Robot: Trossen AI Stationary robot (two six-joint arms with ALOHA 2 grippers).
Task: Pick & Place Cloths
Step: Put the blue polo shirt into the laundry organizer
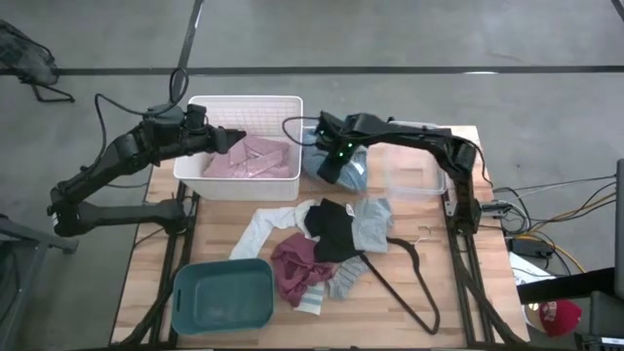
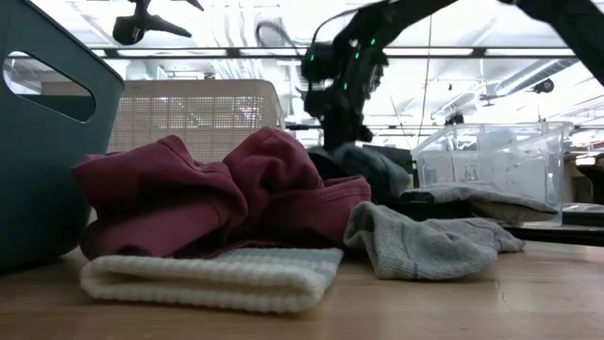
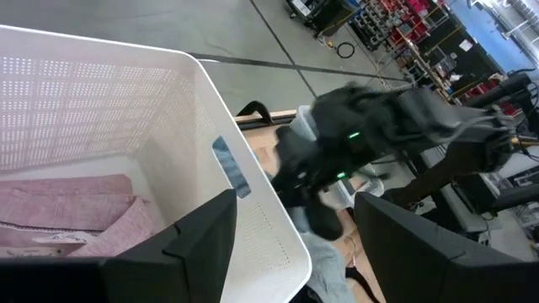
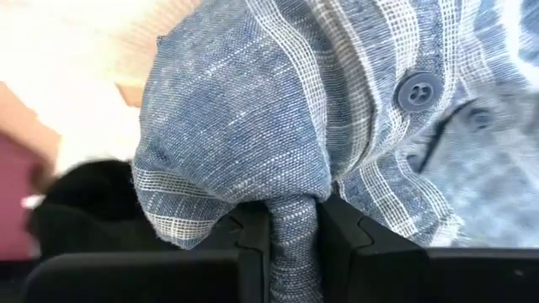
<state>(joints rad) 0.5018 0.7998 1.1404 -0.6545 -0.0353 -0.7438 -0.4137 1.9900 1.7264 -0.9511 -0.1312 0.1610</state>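
Right gripper (image 4: 293,231) pinching blue striped shirt (image 4: 337,109), left gripper (image 1: 234,137) over white basket (image 1: 244,185)

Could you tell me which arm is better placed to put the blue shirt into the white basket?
The right. Its hand is already pinched on the blue shirt beside the white basket. The left hand hangs open over the basket, holding nothing.

Blue striped shirt (image 4: 337,126), maroon cloth (image 2: 226,194)

Right gripper (image 4: 293,220) jaws pinched; left gripper (image 3: 290,220) seemingly agape
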